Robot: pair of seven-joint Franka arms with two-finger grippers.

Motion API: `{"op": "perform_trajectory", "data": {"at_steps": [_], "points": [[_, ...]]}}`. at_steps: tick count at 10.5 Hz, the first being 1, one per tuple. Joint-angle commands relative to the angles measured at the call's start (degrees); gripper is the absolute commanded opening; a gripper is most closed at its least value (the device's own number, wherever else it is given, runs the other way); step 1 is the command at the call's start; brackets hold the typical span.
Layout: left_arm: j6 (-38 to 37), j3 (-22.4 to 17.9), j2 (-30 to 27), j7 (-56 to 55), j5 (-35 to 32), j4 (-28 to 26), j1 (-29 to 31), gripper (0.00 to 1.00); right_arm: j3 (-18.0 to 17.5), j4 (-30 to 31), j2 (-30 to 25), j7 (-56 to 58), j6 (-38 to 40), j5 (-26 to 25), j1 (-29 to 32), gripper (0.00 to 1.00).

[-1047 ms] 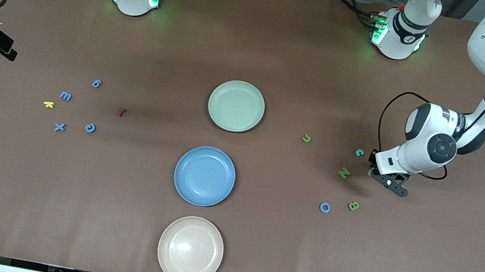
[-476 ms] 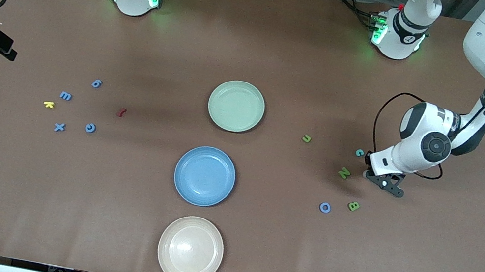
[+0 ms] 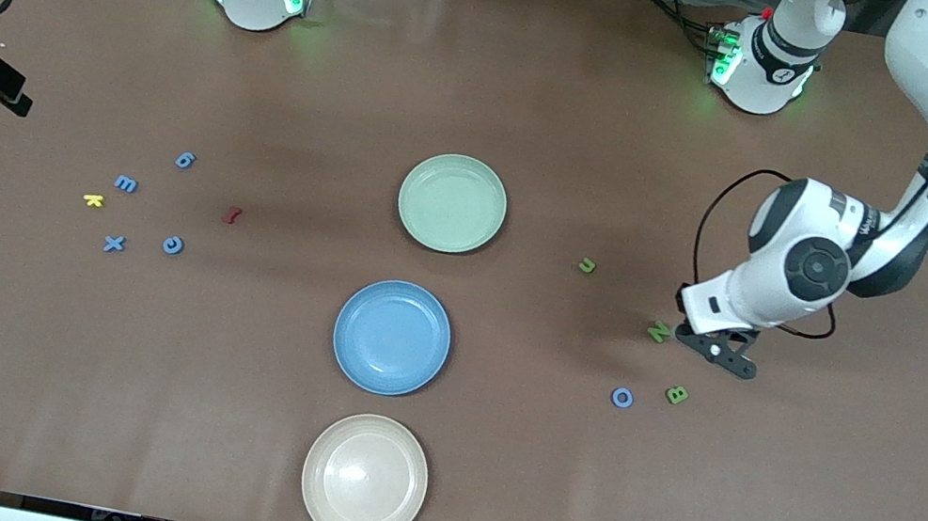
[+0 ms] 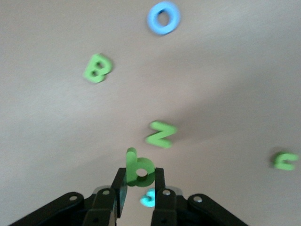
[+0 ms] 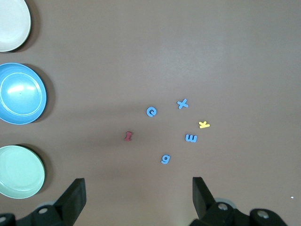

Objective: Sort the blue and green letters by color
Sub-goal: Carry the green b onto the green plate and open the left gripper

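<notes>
A green letter b (image 4: 138,170) is pinched upright between the fingers of the left tool (image 4: 139,188), stem pointing up, above the tabletop (image 3: 487,456) beside the green N (image 3: 659,331); only the left wrist view shows it. A teal letter (image 4: 148,197) lies beneath. The right tool (image 5: 138,197) is spread wide and waits over the blue letters (image 5: 165,158) at its end.

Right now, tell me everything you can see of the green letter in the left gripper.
The green letter reads as a lowercase b: flat grass-green foam with a round hole in its bowl. It stands upright, stem up, its lower part pinched between the two fingers of the left gripper, apparently above the brown table near the green N. Only the fingers touch it.
</notes>
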State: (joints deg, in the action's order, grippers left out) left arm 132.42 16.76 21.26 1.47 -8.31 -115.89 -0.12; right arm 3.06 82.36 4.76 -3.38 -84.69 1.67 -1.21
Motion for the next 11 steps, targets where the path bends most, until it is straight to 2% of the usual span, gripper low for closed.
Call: {"op": "perform_trajectory", "data": {"at_steps": [1, 4, 8, 9, 11], "points": [[-1.11, 0.82, -0.08, -12.58, -0.91, 0.84, -6.88, 0.0, 0.28, -0.18, -0.54, 0.22, 0.58, 0.7, -0.03, 1.0], [-1.02, 0.91, 0.62, -26.48, -0.83, 2.16, -16.02, 0.0, 0.19, -0.18, -0.54, 0.13, 0.58, 0.7, -0.03, 1.0], [-1.02, 0.91, 2.11, -36.15, -0.3, 5.4, -25.43, 0.0, 0.19, -0.18, -0.45, 0.13, 0.49, 0.61, -0.03, 1.0], [-0.93, 0.82, 3.68, -42.88, -0.3, 6.98, -29.63, 0.0, 0.19, -0.18, -0.45, 0.13, 0.49, 0.61, -0.03, 1.0], [-0.93, 0.82, 5.8, -52.76, -0.39, 9.27, -34.31, 0.0, 0.19, -0.18, -0.45, 0.13, 0.49, 0.61, 0.06, 1.0]]}}
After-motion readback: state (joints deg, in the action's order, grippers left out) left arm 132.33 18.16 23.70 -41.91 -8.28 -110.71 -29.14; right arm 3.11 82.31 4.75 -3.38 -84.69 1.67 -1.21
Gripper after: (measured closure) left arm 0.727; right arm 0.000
